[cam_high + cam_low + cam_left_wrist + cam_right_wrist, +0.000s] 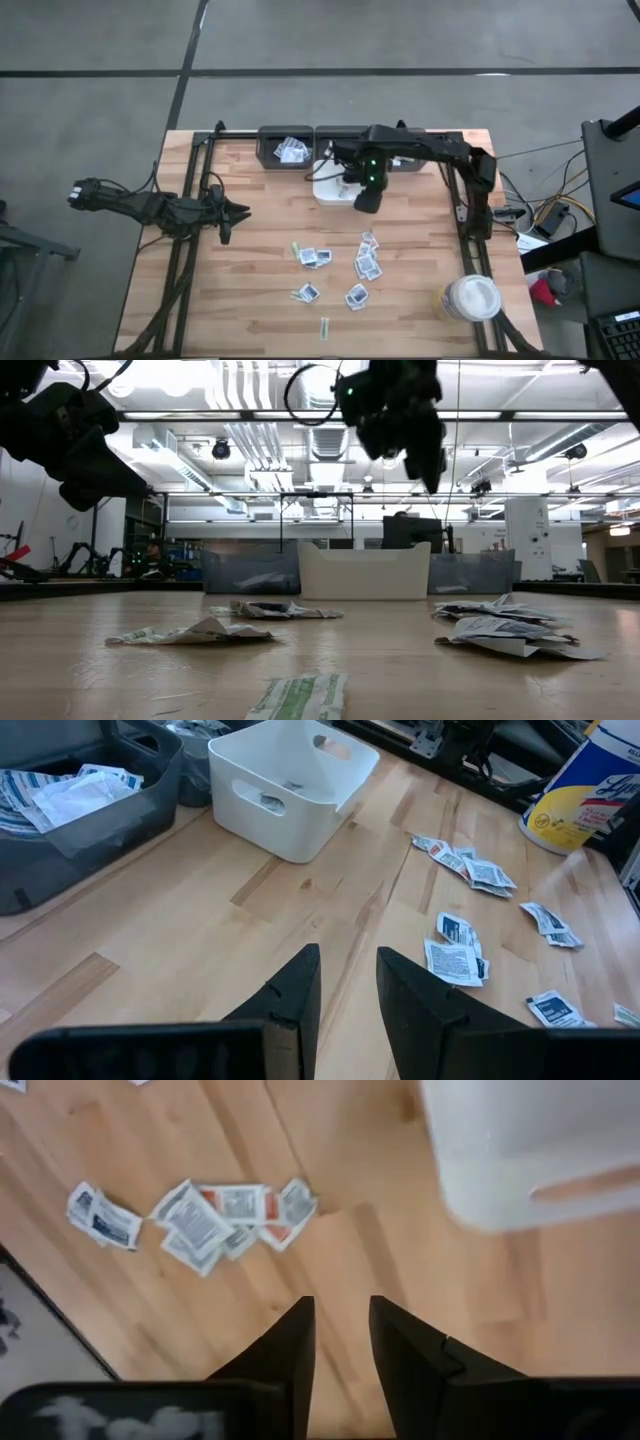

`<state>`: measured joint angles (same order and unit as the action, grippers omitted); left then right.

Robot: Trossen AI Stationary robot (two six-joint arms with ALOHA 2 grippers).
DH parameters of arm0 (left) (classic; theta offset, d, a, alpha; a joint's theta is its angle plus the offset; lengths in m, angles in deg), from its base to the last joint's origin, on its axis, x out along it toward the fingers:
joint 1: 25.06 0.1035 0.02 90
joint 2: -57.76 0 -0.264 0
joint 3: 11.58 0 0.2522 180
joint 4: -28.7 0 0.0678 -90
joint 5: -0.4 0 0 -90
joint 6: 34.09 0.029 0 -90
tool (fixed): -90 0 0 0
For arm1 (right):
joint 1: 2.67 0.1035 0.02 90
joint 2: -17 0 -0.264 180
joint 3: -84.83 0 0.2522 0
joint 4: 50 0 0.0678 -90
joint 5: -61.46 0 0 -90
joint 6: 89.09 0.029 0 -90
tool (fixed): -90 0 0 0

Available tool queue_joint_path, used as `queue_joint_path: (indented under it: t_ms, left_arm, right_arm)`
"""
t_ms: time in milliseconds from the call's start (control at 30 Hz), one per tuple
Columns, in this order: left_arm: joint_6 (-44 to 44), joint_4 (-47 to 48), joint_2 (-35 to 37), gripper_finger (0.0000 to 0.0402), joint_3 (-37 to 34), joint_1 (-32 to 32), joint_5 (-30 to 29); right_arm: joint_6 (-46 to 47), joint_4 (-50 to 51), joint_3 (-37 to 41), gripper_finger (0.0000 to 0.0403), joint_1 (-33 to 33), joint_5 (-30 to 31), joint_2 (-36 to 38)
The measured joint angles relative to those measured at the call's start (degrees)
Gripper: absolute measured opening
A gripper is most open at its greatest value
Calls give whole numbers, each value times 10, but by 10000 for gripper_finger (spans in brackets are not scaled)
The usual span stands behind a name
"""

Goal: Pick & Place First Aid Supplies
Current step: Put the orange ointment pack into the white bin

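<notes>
The first aid supplies are small flat packets and a few narrow strips, lying scattered flat on the wooden table's middle and near part; a cluster shows in the right wrist view. My right gripper hangs open above the table beside the white tray, pointing steeply down, with nothing between its fingers. My left gripper stands open at the table's left side, above the wood, with nothing in it.
The white tray stands at the far middle. Behind it are dark bins holding packets. A round white-lidded jar stands at the near right corner. Bare wood lies between the left gripper and the packets.
</notes>
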<state>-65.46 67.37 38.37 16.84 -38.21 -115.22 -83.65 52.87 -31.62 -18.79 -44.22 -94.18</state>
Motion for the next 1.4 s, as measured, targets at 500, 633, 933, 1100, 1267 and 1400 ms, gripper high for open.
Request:
queue_joint_path:
  t_ms: [500,633,933,1100,1267,1400]
  left_arm:
    - [1,1,0,94,0,0,0]
    - [1,1,0,94,0,0,0]
    - [1,1,0,94,0,0,0]
    - [1,1,0,94,0,0,0]
    - [1,1,0,94,0,0,0]
    - [1,1,0,94,0,0,0]
  right_arm:
    - [207,-242,211,92,109,6,109]
    - [232,-284,259,101,128,6,110]
    - [290,-364,354,104,152,39,110]
    - [320,-454,399,95,151,53,110]
    - [343,-497,427,88,151,76,110]
    - [360,-512,448,81,151,94,110]
